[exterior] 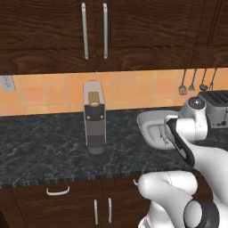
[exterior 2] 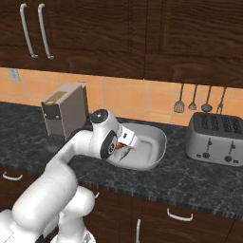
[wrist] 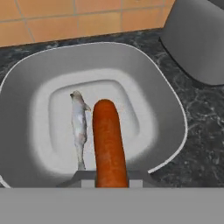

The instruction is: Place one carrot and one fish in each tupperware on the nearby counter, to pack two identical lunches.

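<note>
A light-grey tupperware [wrist: 168,118] with a rounded rim stands on the speckled counter [exterior: 44,151]; it also shows as the tupperware [exterior 2: 154,137] in the right base view and the tupperware [exterior: 149,121] in the left base view. A small silver fish [wrist: 79,127] lies lengthwise on its floor. My gripper [exterior 2: 122,144] hangs over the tub, shut on an orange carrot [wrist: 108,142]. The carrot points out along the hand, just right of the fish and above it. The carrot's orange end [exterior 2: 119,146] peeks out under the hand.
A silver slotted toaster [exterior 2: 216,137] stands right of the tub, near its rim. A grey coffee machine [exterior: 94,118] stands to the left. Cooking utensils [exterior 2: 192,102] hang on the tiled wall behind. Drawers with curved handles [exterior: 58,192] run below the counter edge.
</note>
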You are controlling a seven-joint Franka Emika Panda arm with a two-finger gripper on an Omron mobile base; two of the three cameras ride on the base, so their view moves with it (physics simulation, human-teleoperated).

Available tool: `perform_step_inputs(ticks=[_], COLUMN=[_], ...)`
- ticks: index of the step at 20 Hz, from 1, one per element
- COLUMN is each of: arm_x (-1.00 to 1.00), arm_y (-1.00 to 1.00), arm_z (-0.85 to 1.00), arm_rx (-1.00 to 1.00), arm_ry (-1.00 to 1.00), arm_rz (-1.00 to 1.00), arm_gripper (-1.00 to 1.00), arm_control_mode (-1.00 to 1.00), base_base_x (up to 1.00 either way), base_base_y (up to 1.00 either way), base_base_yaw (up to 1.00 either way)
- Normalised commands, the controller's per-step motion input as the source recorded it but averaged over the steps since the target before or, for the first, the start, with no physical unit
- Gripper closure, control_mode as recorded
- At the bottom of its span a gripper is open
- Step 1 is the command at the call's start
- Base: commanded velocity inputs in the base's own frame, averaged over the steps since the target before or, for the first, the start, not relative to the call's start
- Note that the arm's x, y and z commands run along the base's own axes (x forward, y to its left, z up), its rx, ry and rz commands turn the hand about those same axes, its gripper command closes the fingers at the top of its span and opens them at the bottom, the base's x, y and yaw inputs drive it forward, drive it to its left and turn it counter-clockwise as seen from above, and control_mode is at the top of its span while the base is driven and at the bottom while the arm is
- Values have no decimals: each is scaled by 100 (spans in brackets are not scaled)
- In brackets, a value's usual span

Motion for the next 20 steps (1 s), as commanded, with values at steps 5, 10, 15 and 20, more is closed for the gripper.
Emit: perform_step_inputs(ticks=[5,10,15,20], arm_x=[85,60,44,50], arm_y=[-35,-21,-9,-2], arm_z=[-63,-50,-44,-43], arm_rx=[5,2,0,0], arm_ry=[17,10,2,0], arm_rz=[0,0,0,0], arm_gripper=[100,100,100,-100], arm_control_mode=[-100,-100,-100,-100], base_base_x=[0,0,0,0], base_base_y=[0,0,0,0], base_base_yaw=[0,0,0,0])
